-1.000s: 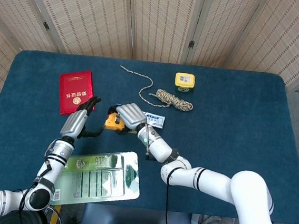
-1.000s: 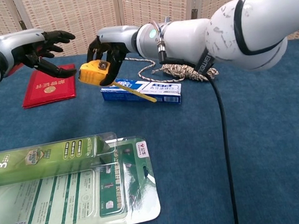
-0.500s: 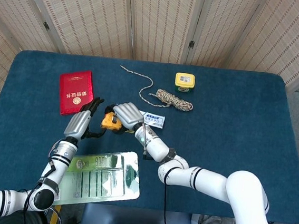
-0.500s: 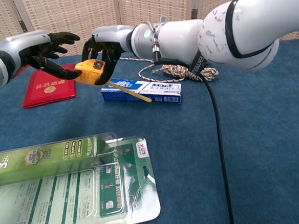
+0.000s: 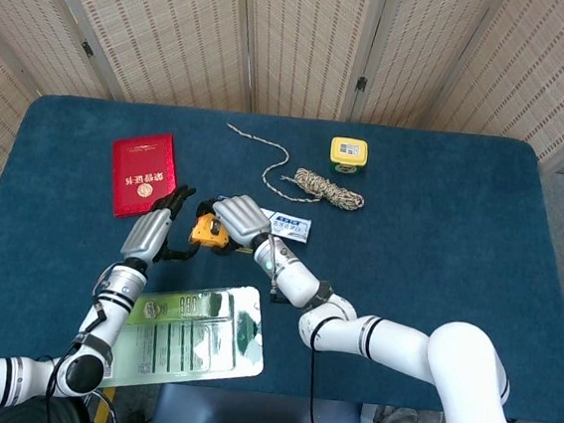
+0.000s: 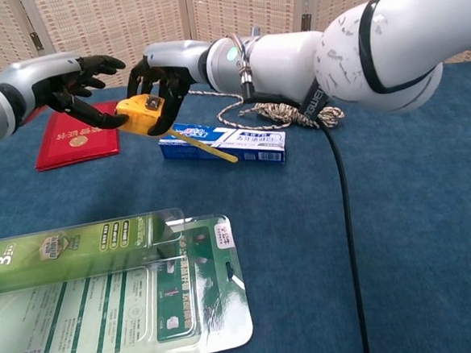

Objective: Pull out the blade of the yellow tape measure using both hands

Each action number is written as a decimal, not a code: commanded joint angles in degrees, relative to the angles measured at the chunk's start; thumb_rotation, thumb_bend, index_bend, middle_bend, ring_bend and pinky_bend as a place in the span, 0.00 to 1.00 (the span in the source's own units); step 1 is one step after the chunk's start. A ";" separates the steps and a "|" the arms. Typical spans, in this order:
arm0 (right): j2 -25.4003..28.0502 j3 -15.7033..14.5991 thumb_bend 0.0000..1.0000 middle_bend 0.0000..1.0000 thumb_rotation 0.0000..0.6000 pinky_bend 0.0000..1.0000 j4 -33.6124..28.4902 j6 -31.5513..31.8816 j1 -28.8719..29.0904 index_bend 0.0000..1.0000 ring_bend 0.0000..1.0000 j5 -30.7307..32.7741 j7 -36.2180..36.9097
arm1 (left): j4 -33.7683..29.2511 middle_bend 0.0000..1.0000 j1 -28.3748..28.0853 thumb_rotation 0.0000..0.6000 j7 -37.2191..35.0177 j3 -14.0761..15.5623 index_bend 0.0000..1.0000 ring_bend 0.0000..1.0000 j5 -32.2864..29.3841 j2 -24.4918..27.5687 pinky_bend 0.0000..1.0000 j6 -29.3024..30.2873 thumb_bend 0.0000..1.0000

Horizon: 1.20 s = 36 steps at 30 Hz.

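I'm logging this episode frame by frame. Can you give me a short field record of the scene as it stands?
tape measure: yellow tape measure, lifted off the table, blade sticking out below
right hand: right hand grips its case
left hand: left hand fingers spread, thumb at the case's end
beneath: blue box
nearby: red booklet, rope coil

1. The tape measure (image 6: pixel 144 114) is held off the table (image 5: pixel 439 237) in the right hand (image 6: pixel 163 68); the left hand (image 6: pixel 71 79) is just beside it on the left.
2. A booklet (image 5: pixel 145 172) lies behind the left hand.
3. A small box (image 6: pixel 225 143) lies right of the tape measure, a rope coil (image 5: pixel 326 189) behind it.
4. A small yellow tub (image 5: pixel 348 154) sits behind the coil.
5. A blister pack (image 5: pixel 185 335) lies at the front edge.
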 commanded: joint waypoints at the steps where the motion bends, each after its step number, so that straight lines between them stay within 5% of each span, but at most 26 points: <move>1: 0.13 -0.18 0.29 0.43 1.00 0.30 -0.12 -0.08 -0.03 0.54 0.36 -0.11 0.04 | 0.13 0.00 -0.04 1.00 0.07 -0.06 0.00 0.00 -0.31 0.00 0.00 0.09 0.38; 21: 1.71 -1.14 0.30 0.43 1.00 0.30 -1.89 0.74 -0.57 0.54 0.36 0.56 -0.82 | 0.96 0.00 0.20 1.00 0.38 -0.44 0.00 0.00 -2.60 1.27 0.00 0.04 0.47; 31: 2.24 -1.53 0.29 0.43 1.00 0.30 -2.74 1.29 -0.84 0.54 0.36 0.91 -1.30 | -0.15 0.00 0.47 1.00 -1.59 -1.33 0.40 0.00 -4.33 2.50 0.00 -1.93 0.51; 36: 2.56 -1.59 0.29 0.43 1.00 0.30 -3.08 1.46 -0.90 0.54 0.36 1.24 -1.55 | 0.17 0.01 0.40 1.00 -2.00 -1.40 0.51 0.00 -4.18 2.24 0.00 -1.53 0.51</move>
